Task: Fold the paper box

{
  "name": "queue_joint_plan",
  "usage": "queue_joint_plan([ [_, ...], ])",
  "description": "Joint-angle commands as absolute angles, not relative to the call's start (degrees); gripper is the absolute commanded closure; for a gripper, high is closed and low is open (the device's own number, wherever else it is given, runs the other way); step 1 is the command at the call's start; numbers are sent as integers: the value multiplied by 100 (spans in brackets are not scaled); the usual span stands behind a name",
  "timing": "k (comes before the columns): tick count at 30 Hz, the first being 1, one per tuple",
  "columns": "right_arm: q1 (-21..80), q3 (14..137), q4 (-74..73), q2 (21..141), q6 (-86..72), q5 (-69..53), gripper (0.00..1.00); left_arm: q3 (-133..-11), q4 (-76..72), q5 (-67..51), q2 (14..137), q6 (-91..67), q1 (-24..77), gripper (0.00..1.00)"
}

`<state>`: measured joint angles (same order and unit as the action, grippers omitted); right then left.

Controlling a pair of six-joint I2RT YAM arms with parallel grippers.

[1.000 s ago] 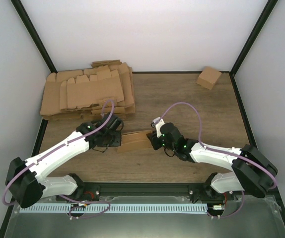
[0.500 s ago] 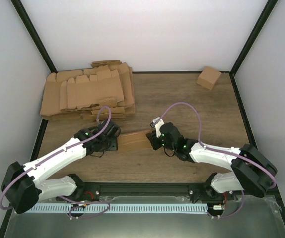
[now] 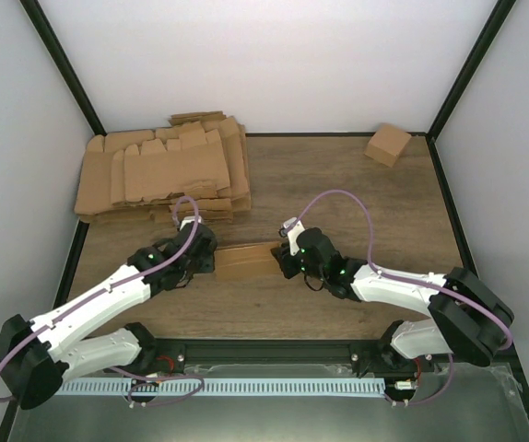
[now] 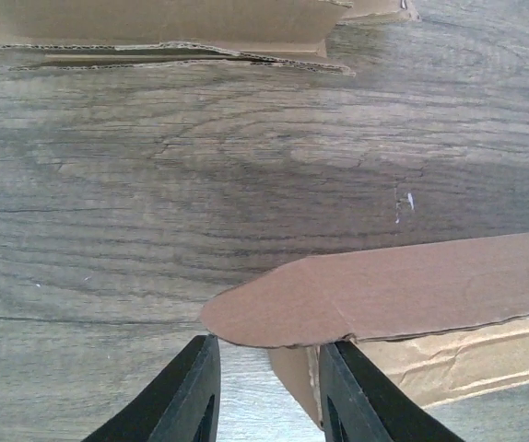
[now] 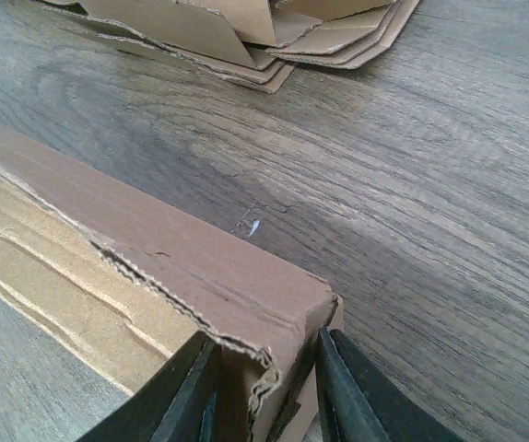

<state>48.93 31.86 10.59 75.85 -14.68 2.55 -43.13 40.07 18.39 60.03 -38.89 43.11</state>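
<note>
Left gripper point(image 3: 202, 250) sits at the left end of the paper box point(image 3: 249, 262), fingers parted and gripping nothing, a rounded flap just ahead. The box lies mid-table point(image 3: 338, 175), partly flattened, with the right gripper point(image 3: 289, 261) part open around its right corner

Brown paper box point(image 3: 249, 262), grey-brown woodgrain table point(image 3: 357, 184), white arms point(image 3: 403, 285)

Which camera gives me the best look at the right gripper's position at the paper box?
Right wrist: the right gripper straddles a corner of the paper box, close up. Top external shows it at the box's right end, with the contact hidden under the wrist. Left wrist shows only the box's opposite flap.
</note>
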Motion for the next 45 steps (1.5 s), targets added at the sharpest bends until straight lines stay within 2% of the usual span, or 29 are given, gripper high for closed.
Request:
queue_joint_plan([
  [1, 4931, 3310, 968, 7704, -1388, 179, 69, -4187, 3615, 1837, 6020, -3686, 4312, 64],
  [5, 4931, 3323, 971, 7713, -1390, 159, 70, -4143, 3578, 1800, 6162, -3655, 4307, 53],
  [10, 4931, 3346, 958, 7726, -1382, 142, 70, -4178, 3581, 1713, 6177, -3540, 4308, 46],
  [14, 4931, 3351, 958, 7738, -1379, 142, 70, -4221, 3597, 1456, 6110, -3470, 4318, 46],
  [16, 4931, 3365, 949, 7744, -1365, 133, 70, -4260, 3623, 1366, 6115, -3448, 4311, 50],
  [25, 4930, 3350, 955, 7732, -1377, 115, 70, -4459, 3954, 1449, 6384, -3484, 4308, 81],
  [28, 4931, 3375, 934, 7757, -1360, 90, 70, -4557, 4103, 1472, 6531, -3525, 4311, 95],
  [31, 4931, 3408, 911, 7836, -1317, 21, 69, -4770, 4335, 1313, 6745, -3600, 4315, 96],
  [40, 4930, 3444, 1083, 7957, -1470, -391, 50, -5435, 4941, 722, 7182, -3963, 4313, 96],
  [42, 4930, 3447, 1146, 7944, -1624, -555, 43, -5453, 4914, 640, 7172, -3971, 4308, 96],
  [45, 4931, 3432, 1234, 7919, -1808, -698, 26, -5487, 4848, 415, 7214, -4186, 4313, 96],
])
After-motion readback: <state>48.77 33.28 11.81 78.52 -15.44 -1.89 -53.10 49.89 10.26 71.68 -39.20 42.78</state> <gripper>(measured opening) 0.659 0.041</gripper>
